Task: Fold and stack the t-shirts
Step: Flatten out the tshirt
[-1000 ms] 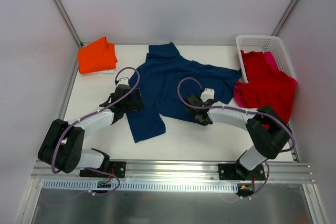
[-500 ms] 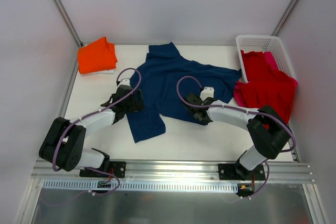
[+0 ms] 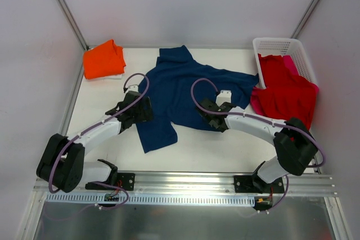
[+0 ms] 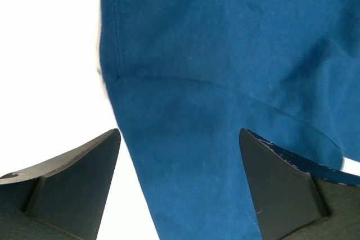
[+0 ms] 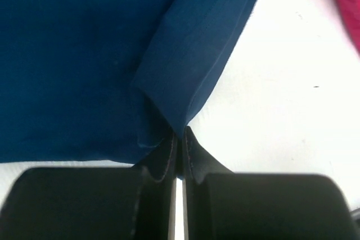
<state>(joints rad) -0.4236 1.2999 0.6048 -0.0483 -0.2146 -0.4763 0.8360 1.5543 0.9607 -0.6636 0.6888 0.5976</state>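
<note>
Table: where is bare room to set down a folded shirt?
Bare: the near strip of table in front of the navy shirt; the back gap between it and the basket. Crowded: right side, where the red shirt meets the navy one.

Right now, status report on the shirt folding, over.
Right fingers shut on navy t-shirt edge. Left fingers open, straddling its left edge. Nothing lies on it.

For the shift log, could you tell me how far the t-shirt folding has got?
Done: the orange t-shirt lies folded at back left. In hand: the navy t-shirt lies unfolded mid-table; the right gripper is shut on its edge, the left gripper open over its other edge. Left: the red t-shirt and pink t-shirt, spilling from the white basket.
</note>
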